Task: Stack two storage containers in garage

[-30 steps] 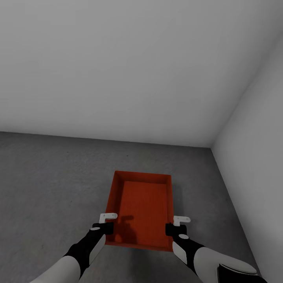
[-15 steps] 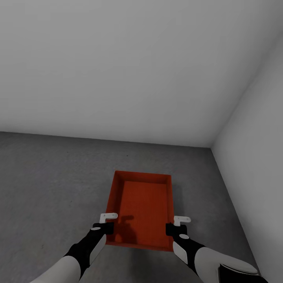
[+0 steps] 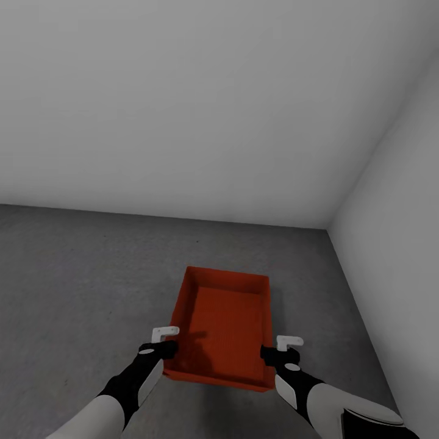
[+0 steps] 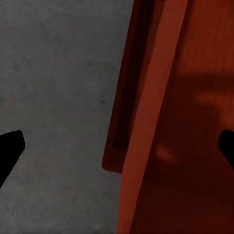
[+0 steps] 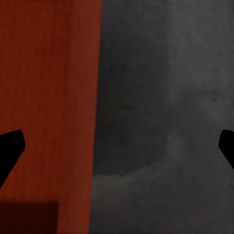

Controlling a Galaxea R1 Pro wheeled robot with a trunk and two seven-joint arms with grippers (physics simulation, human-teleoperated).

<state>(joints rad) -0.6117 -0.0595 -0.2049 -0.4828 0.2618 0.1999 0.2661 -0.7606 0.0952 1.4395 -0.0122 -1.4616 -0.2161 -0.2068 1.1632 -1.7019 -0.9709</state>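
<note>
You're in the garage: dark grey speckled floor, plain pale walls, room corner at about 2 o'clock from the bins. Two orange-red storage containers, one stacked on the other, sit low at 12 o'clock just ahead of your arms, near the right-hand wall. Can't say for sure the lower one's fully down on the floor, but the left wrist view shows the upper one resting on it (the lower one's rim and dark inside show along the upper one's outer wall there).

Progress, judged from this: nearly done. Both bins are in the garage, one on top of the other, so at most squaring the stack and backing off would be what's left.

Grippers: left gripper is at the upper bin's near-left corner, right gripper at the near-right corner, both just beside the side walls. In each wrist view the two dark fingertips stand wide apart at the frame edges, with the bin's wall running between them, so both jaws read as spread and gripping nothing. Touching the rim or not — can't tell.

The upper bin itself: rectangular, open-top, shallow, thin walls, finely ribbed bottom, nothing inside. It's slightly skewed, far end angled a bit toward 1 o'clock. An arm shadow falls across its near end.
</note>
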